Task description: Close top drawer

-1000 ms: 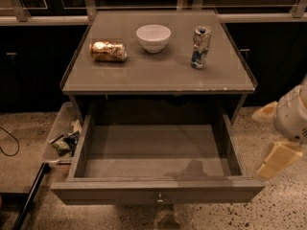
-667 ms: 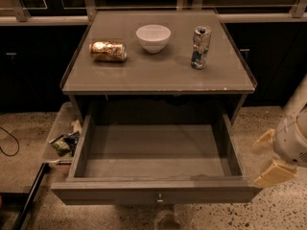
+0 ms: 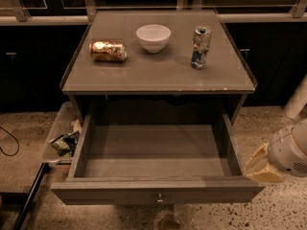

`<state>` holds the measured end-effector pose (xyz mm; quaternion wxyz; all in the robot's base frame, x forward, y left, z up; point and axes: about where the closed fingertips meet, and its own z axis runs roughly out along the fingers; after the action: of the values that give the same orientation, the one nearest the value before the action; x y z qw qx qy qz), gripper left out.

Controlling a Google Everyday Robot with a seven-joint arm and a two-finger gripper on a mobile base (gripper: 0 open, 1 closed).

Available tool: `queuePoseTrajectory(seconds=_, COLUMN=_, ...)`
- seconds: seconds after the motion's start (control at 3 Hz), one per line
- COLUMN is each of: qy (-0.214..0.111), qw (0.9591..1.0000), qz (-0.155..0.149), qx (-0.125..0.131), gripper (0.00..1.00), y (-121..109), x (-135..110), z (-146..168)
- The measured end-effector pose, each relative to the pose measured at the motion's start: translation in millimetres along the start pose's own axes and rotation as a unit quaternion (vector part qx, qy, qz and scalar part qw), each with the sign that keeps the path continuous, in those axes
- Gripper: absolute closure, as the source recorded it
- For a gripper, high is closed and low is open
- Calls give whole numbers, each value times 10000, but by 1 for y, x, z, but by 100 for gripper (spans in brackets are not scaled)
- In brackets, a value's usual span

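Far L: floor bin (image 3: pixel 58 128) w/ wrappers, beside cabinet. On tabletop (image 3: pixel 158 75), L to R: gold can (image 3: pixel 108 51) lying on side, white bowl (image 3: pixel 153 37), upright can (image 3: pixel 201 47). Below: top drawer (image 3: pixel 153 190) pulled well out, knob (image 3: pixel 159 199) at front centre. Far R: gripper (image 3: pixel 262 166) low, just beside drawer's front-R corner; contact and spread/pressed state not discernible.

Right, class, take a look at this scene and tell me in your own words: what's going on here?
The top drawer of a grey cabinet is pulled far out and looks empty; a robot is there to shut it. The gripper hangs low beside the drawer's right front corner, apparently not touching it. On top sit a gold can on its side, a white bowl and an upright can.
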<state>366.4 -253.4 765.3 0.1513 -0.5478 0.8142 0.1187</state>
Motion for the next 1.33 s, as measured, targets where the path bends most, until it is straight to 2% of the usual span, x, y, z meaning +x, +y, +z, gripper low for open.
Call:
queuePoseTrajectory(seconds=0.33, qy=-127, qw=9997, qz=-144, qx=147, gripper=100, y=8, x=-5, z=-6)
queuePoseTrajectory(seconds=0.67, qy=-726, qw=9969, qz=-219, qx=186, gripper=100, y=19, x=-8, z=14)
queuePoseTrajectory(seconds=1.0, qy=-1187, qw=9923, qz=-346, qx=71, gripper=100, y=26, x=-20, z=43)
queuePoseTrajectory(seconds=1.33, qy=-1474, qw=9876, qz=-498, qx=-231, gripper=100, y=36, x=-34, z=78)
